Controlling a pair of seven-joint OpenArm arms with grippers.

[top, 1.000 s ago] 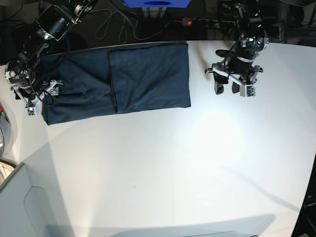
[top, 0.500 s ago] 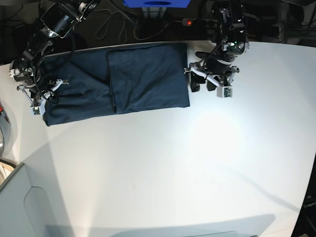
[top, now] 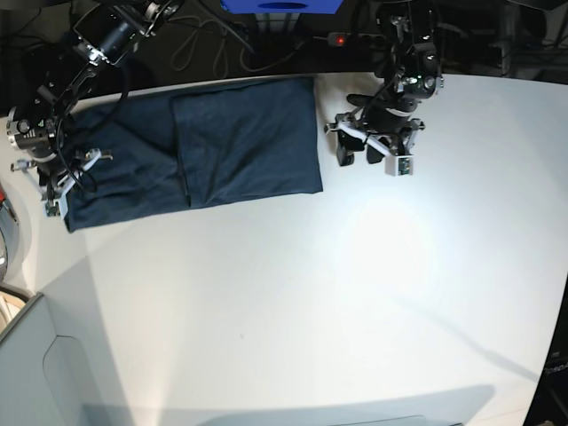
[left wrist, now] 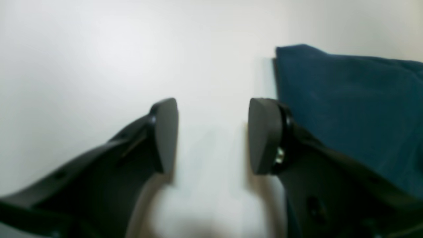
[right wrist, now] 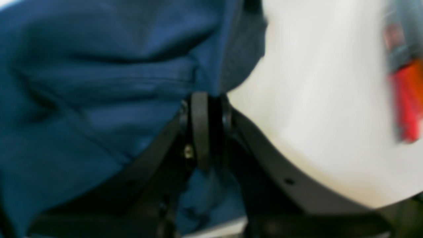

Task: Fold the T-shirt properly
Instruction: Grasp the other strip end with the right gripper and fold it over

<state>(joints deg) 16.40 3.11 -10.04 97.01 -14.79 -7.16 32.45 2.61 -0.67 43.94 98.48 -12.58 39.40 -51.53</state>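
Your left claw (left wrist: 211, 135) hangs with jaws apart over bare worktop (top: 355, 284), just beside the T-shirt (top: 240, 146) edge. The shirt lies partly folded at the worktop's far side. Your right claw (right wrist: 206, 132) is pinched tight on its opposite end. It's soft, light, limp cloth: grip hems or corners, through every layer.

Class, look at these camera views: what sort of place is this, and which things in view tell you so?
Probably a robotics lab bench, not a home. Two black robot arms work over a bare white table, the right gripper shut on a navy T-shirt, and loose cables and a power strip lie behind it.
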